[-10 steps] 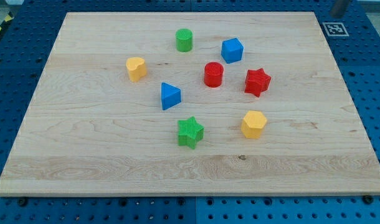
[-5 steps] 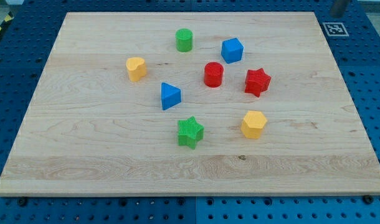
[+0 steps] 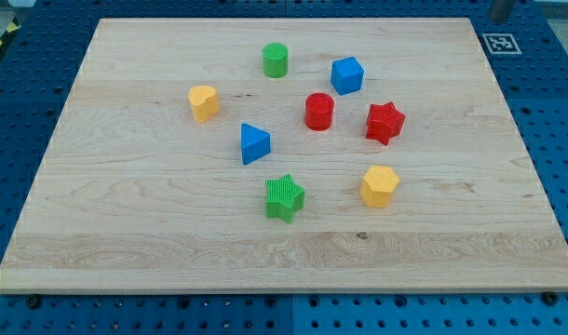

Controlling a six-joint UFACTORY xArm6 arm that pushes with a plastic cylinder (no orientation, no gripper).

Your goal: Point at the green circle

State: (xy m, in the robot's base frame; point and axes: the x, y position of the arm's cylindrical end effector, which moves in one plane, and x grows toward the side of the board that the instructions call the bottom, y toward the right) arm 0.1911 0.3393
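Observation:
The green circle (image 3: 276,60) stands near the top middle of the wooden board (image 3: 126,205). A small piece of my dark rod shows at the view's top edge, far right, and its tip (image 3: 500,17) is beyond the board's top right corner. The tip is far to the right of the green circle and touches no block. A blue cube (image 3: 347,75) is the block nearest the circle on its right.
A red cylinder (image 3: 319,111), red star (image 3: 385,123), yellow block (image 3: 203,102), blue triangle (image 3: 254,143), green star (image 3: 284,196) and yellow hexagon (image 3: 379,185) lie on the board. A black-and-white marker tag (image 3: 500,43) sits by the top right corner. Blue pegboard (image 3: 23,112) surrounds the board.
The bit of rod at the top right edge has shifted slightly to the left. No block has moved.

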